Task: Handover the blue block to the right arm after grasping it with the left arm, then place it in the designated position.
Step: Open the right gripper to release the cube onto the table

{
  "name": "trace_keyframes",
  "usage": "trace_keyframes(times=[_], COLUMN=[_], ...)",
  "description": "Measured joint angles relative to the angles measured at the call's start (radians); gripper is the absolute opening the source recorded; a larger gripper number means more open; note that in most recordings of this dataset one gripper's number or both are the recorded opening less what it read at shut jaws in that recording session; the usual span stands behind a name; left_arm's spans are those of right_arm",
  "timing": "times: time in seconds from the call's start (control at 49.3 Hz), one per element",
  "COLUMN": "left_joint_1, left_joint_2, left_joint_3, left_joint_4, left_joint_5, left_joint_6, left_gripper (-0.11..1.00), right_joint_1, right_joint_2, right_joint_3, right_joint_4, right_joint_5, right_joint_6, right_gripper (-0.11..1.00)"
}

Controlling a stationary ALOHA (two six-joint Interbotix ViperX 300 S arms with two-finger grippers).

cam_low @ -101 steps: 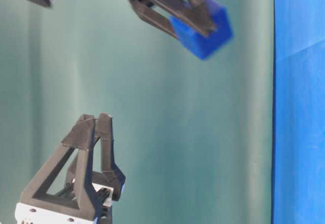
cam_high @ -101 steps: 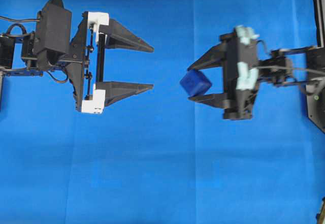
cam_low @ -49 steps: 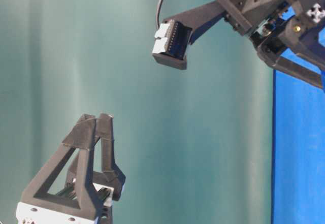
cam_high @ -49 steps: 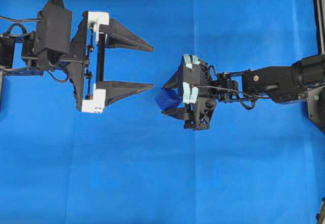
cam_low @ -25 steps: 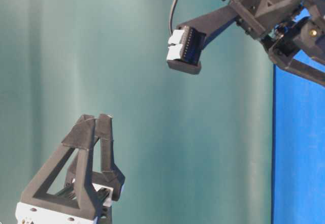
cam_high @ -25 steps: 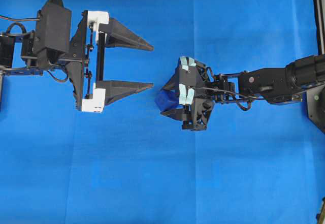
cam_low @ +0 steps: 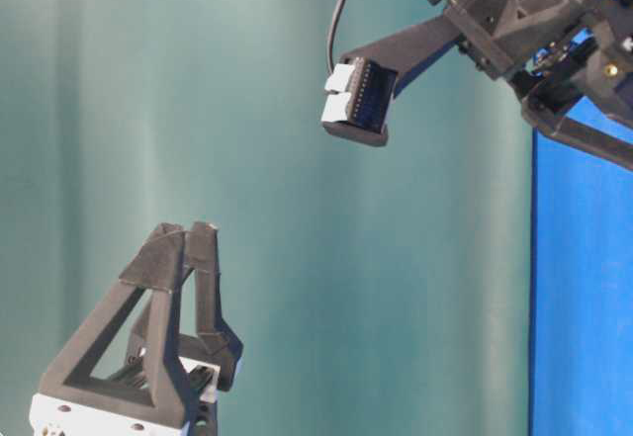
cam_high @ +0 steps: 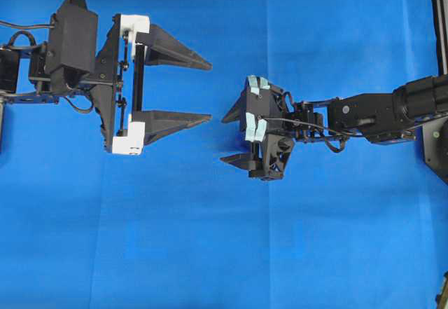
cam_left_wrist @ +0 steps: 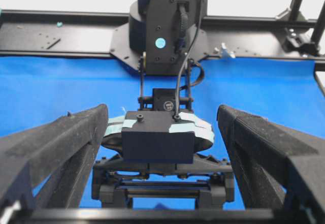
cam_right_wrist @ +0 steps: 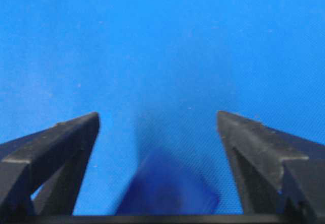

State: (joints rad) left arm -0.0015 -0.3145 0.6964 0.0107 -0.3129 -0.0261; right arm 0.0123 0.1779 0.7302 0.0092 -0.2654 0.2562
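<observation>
Overhead view: the left arm [cam_high: 70, 71] lies level along the cloth's [cam_high: 210, 253] left edge, its gripper [cam_high: 206, 90] pointing toward the middle, white brackets at the base, both fingers spread wide with nothing between them. Facing it, the right arm [cam_high: 378, 113] reaches in from the right edge and tips its gripper [cam_high: 225, 139] down at the cloth's middle; its fingers stand apart too, and from up here part of the block shows between them.

The right wrist view has it: the block [cam_right_wrist: 167, 193], a dark-blue blur, sits low in the frame between the two black fingers [cam_right_wrist: 51, 148], clear gaps on either side, neither one touching it. It is too smeared to tell which way its faces turn or whether it rests on the cloth; a cube, so no long axis to call.

The left wrist view looks straight at the right gripper's taped back, with its own open fingers framing the shot.

The table-level view catches only the left fingers low and the right wrist up high, no block.
</observation>
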Motion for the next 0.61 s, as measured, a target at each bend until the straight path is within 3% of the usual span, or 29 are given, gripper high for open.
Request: trace_keyframes(times=[0.304, 0.608], left_joint_1=[0.0, 0.0], left_joint_2=[-0.002, -0.002], left_joint_3=[0.0, 0.0], left_joint_4=[0.0, 0.0], left_joint_5=[0.0, 0.0], left_joint_6=[0.0, 0.0], left_gripper=[0.93, 0.93], right_joint_1=[0.0, 0.005], right_joint_2=[-0.014, -0.169], right_joint_3=[-0.002, 0.0], right_joint_4=[0.003, 0.003], right_joint_5=[0.025, 0.149], right_joint_6=[0.0, 0.002], right_gripper=[0.92, 0.92])
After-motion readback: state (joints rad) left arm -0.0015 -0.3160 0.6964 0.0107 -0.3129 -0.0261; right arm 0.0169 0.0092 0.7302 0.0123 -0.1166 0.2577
